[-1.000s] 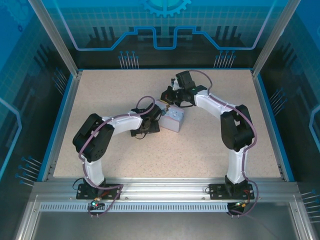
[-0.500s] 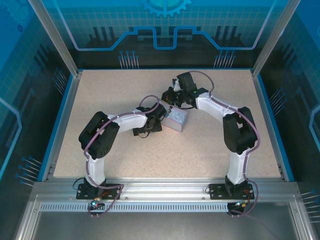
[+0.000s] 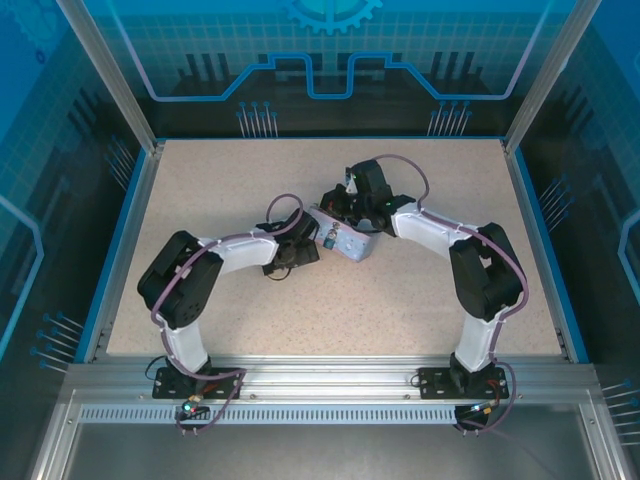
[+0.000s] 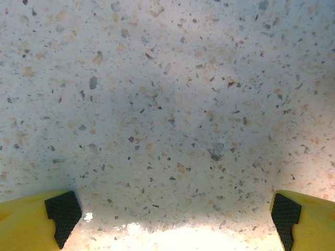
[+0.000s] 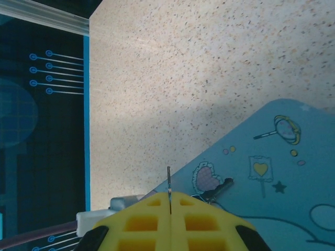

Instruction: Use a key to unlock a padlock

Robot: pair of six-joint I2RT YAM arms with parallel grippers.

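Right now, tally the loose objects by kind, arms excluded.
tin box: 1
padlock: 1
key: 1
total: 3

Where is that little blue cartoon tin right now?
In the top view the tin lies mid-table, with the left gripper just left of it and the right gripper at its far side.

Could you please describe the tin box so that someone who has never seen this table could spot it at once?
On the speckled table, look near the middle, where the left arm and right arm converge. The tin box lies there: the one pale blue box, its surface printed with cartoon hearts, a star and a magnifying glass.
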